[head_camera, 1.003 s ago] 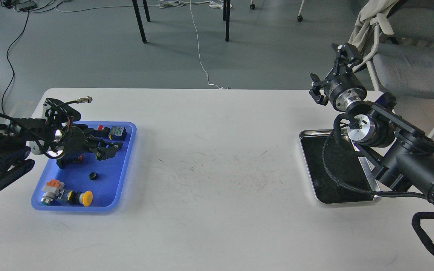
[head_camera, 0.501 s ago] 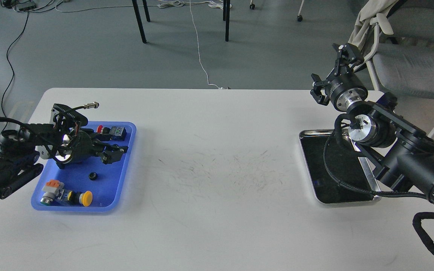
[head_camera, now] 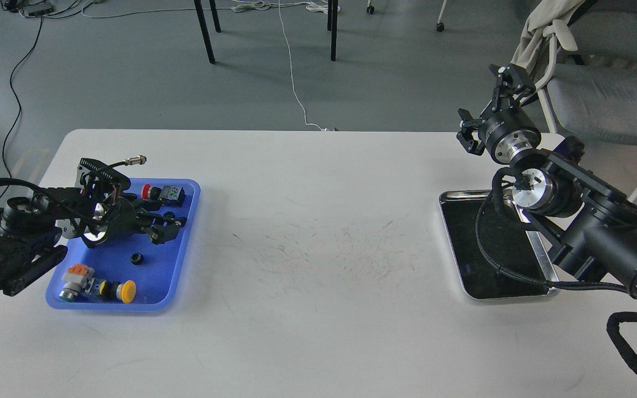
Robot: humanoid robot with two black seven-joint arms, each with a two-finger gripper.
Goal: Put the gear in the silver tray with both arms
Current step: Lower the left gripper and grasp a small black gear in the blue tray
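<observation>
The gear (head_camera: 136, 257) is a small black ring lying in the blue plastic tray (head_camera: 184, 243) at the left. My left gripper (head_camera: 167, 226) hovers over the tray's far half, right at the gear, with its fingers apart and the gear between them. The silver tray (head_camera: 453, 243) lies at the right with a dark bare bottom; my right arm crosses over its right side. My right gripper (head_camera: 487, 105) is raised beyond the tray's far edge, open and empty.
The blue tray also holds a yellow push button (head_camera: 125, 291), a grey part with an orange top (head_camera: 77, 274), and a red button with a small blue-black block (head_camera: 165, 193). A chair (head_camera: 600, 94) stands behind the right gripper. The white table (head_camera: 318, 260) lies between the trays.
My left arm has shifted a little to the right and lower over the blue tray, its gripper still open. The right arm has barely moved.
</observation>
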